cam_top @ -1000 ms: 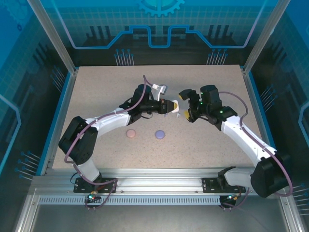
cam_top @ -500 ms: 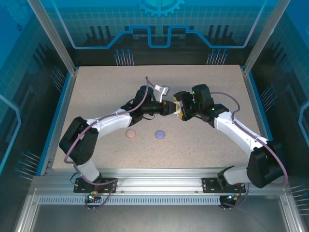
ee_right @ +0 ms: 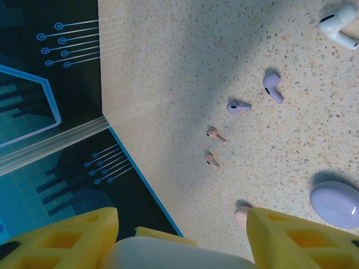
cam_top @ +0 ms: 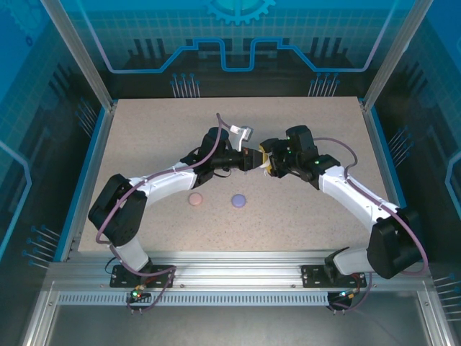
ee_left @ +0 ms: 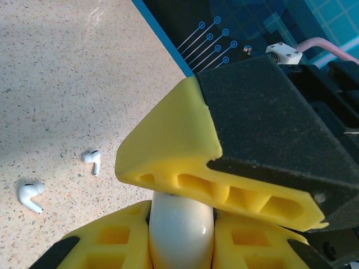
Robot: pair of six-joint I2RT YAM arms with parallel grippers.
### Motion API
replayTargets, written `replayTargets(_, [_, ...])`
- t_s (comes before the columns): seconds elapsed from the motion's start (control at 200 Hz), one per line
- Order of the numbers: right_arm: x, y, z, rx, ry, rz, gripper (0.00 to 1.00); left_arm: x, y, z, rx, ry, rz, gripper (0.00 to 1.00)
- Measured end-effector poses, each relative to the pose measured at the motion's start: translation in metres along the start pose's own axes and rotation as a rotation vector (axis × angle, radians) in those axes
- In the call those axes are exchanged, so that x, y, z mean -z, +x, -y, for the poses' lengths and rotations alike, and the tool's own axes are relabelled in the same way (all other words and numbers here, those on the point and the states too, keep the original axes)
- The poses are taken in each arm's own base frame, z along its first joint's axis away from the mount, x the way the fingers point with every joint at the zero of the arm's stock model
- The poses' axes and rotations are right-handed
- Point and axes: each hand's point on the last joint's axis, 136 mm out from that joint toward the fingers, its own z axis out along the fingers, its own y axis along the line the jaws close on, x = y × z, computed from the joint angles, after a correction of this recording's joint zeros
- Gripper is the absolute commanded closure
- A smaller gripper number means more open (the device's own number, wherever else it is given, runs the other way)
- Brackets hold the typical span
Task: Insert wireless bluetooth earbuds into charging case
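The earbuds (ee_right: 273,87) lie loose on the tabletop (ee_right: 168,67). In the right wrist view, one white earbud (ee_right: 338,22) is cut off at 2 o'clock. My left gripper (cam_top: 250,158) clamps the white case (ee_left: 179,224), whose base is hidden. The right gripper (cam_top: 267,160) straddles that case, and I cannot tell if it grips. The pink case (ee_right: 242,215) is mostly hidden in the right wrist view.

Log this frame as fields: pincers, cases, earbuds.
left pincer: shut on white case
right pincer: jaws either side of the same case; contact unclear
pink case: on table, free
purple case: on table, beside the pink case, apart from it
white earbuds: two, loose on table
purple earbuds: two, loose on table
pink earbuds: two, loose on table
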Motion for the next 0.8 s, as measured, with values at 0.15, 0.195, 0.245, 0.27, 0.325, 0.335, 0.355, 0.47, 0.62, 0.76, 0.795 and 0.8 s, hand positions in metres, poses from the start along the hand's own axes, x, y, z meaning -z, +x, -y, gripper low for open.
replayTargets(0.15, [-0.0015, -0.0004, -0.0007, 0.001, -0.003, 0.0, 0.54, -0.0001, -0.0009, -0.0011, 0.0, -0.007, 0.004, 1.0])
replayTargets(0.195, [-0.0015, -0.0005, -0.0007, 0.001, -0.003, 0.001, 0.54, -0.0001, -0.001, -0.0011, 0.0, -0.007, 0.004, 0.96])
replayTargets(0.245, [-0.0015, -0.0005, -0.0007, 0.001, -0.003, 0.001, 0.54, -0.0001, -0.0012, -0.0015, 0.001, -0.009, 0.005, 0.92])
replayTargets(0.27, [-0.0015, -0.0005, -0.0007, 0.001, -0.003, 0.001, 0.54, -0.0001, -0.0011, -0.0015, 0.001, -0.01, 0.005, 0.91])
replayTargets(0.325, [-0.0014, -0.0007, -0.0006, 0.0, -0.003, 0.001, 0.54, -0.0004, -0.0008, -0.0015, 0.0, -0.011, 0.005, 0.89])
replayTargets(0.335, [-0.0014, -0.001, -0.0006, 0.0, -0.003, 0.002, 0.54, -0.0004, -0.0008, -0.0016, 0.001, -0.012, 0.005, 0.88])
replayTargets(0.355, [-0.0014, -0.0009, -0.0006, 0.0, -0.003, 0.002, 0.54, -0.0004, -0.001, -0.0016, 0.001, -0.012, 0.006, 0.87])
replayTargets(0.47, [-0.0013, -0.0013, -0.0006, -0.001, -0.003, 0.002, 0.54, -0.0004, -0.001, -0.0017, 0.0, -0.013, 0.006, 0.8])
replayTargets(0.62, [-0.0013, -0.0013, -0.0006, 0.0, -0.003, 0.002, 0.54, -0.0003, -0.001, -0.0017, -0.002, -0.013, 0.006, 0.71])
replayTargets(0.76, [-0.0013, -0.0011, -0.0007, -0.001, -0.003, 0.001, 0.55, -0.0007, -0.0005, -0.001, -0.003, -0.012, 0.005, 0.66])
replayTargets(0.795, [-0.0013, -0.0012, -0.0007, 0.0, -0.003, 0.002, 0.55, -0.0008, -0.0003, -0.0009, -0.003, -0.012, 0.004, 0.66])
replayTargets(0.8, [-0.0013, -0.0012, -0.0007, 0.0, -0.003, 0.002, 0.55, -0.0008, -0.0002, -0.0008, -0.003, -0.011, 0.004, 0.66])
